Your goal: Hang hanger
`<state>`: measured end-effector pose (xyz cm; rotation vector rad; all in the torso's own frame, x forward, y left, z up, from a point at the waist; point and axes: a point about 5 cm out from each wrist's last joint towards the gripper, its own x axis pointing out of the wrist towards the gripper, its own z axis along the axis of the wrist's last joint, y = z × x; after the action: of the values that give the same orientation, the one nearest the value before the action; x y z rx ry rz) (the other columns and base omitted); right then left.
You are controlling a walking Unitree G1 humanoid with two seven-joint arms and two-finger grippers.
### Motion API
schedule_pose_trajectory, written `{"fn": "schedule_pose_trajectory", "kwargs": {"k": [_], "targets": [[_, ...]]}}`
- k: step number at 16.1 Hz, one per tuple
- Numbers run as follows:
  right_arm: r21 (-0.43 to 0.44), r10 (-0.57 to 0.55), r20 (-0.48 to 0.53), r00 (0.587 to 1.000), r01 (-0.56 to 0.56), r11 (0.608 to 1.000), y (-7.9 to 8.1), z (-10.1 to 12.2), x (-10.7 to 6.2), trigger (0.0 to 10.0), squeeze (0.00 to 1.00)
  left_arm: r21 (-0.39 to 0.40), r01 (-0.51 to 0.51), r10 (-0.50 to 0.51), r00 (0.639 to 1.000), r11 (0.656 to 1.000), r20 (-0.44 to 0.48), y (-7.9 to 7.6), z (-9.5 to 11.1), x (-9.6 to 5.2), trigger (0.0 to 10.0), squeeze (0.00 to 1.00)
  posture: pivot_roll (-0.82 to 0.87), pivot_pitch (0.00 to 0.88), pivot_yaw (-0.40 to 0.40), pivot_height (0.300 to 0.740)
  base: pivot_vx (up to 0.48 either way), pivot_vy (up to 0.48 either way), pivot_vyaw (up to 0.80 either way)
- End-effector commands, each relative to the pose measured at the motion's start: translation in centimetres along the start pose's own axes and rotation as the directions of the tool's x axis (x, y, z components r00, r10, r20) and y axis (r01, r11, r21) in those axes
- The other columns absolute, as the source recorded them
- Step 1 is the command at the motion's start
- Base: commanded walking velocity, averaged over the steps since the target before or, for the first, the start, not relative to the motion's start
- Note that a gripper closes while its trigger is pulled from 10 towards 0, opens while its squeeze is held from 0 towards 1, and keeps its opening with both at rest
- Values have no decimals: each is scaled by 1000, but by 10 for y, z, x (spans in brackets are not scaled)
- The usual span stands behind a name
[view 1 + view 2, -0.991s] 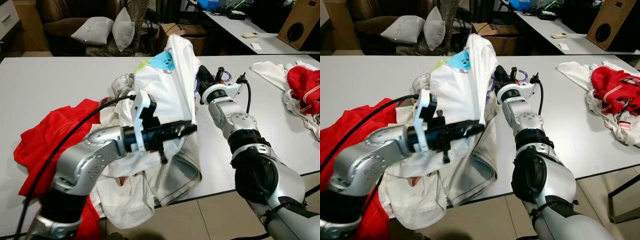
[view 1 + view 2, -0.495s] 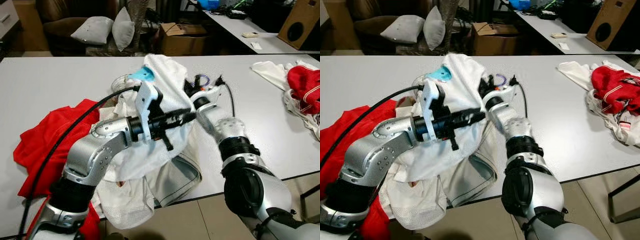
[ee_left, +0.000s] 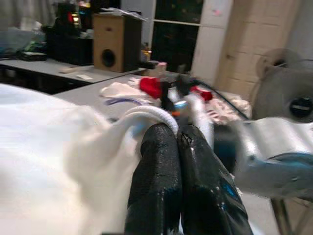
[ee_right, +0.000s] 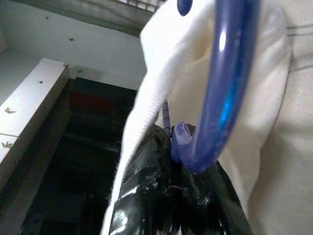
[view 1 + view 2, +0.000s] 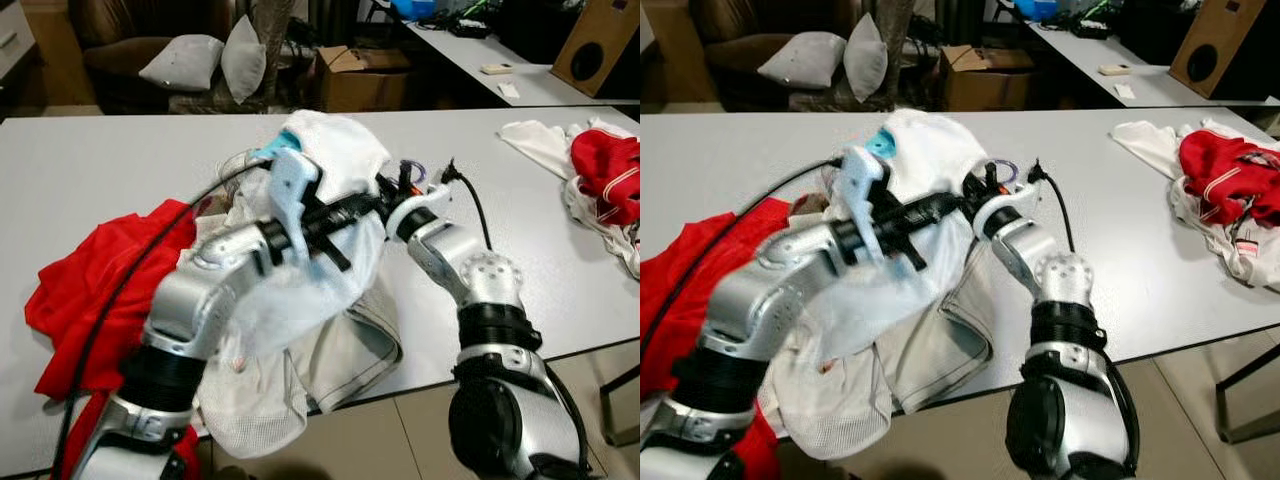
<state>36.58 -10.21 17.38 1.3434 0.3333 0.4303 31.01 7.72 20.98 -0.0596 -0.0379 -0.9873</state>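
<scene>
The blue hanger (image 4: 222, 88) is up above the table (image 5: 90, 170), near the middle, at the top of a white shirt (image 5: 335, 160) that is bunched up in the air. In the right wrist view the hanger's round hook curves down to the right gripper (image 4: 178, 161), and the black fingers are pinched together on it, with white cloth draped over them. In the head views a bit of the purple-blue hook (image 5: 1000, 170) peeks out by the shirt, right where the right gripper (image 5: 395, 195) reaches in from 3 o'clock. The left gripper (image 5: 355, 208) comes in from 9 o'clock, and its fingers are pressed together on a fold of the shirt; the left wrist view shows the two fingers (image 3: 156, 166) side by side with a white rolled edge of cloth at their tips. The two grippers almost meet. More white cloth (image 5: 330, 350) hangs down over the near edge of the table. A red cloth (image 5: 90, 290) lies at 8 o'clock from the shirt. A pile of red and white clothes (image 5: 600, 175) lies well apart at 3 o'clock. Past the far edge are pillows (image 5: 210, 60), a cardboard box (image 5: 355, 75) and a brown speaker (image 5: 600, 40).
</scene>
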Motion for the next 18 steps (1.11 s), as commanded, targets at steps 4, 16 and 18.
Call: {"fn": "schedule_pose_trajectory", "kwargs": {"k": [4, 16, 18], "targets": [[-38, 17, 7, 1000, -16, 999, 12, -2, -13, 10000, 0, 33, 74, -73, 997, 997, -23, -16, -2, 0, 78, 0, 69, 0, -40, 740, 0, 0, 0], [-56, -61, 64, 996, 64, 996, 9, 0, -33, 10000, 0, 38, -18, 19, 999, 999, -34, -16, 9, -18, 10000, 0, 87, 0, -48, 740, 0, 0, 0], [-68, -72, 56, 996, 76, 995, 8, 0, -36, 10000, 0, 15, -8, 8, 999, 1000, -35, -17, 12, -22, 10000, 0, 90, 0, -47, 740, 0, 0, 0]]}}
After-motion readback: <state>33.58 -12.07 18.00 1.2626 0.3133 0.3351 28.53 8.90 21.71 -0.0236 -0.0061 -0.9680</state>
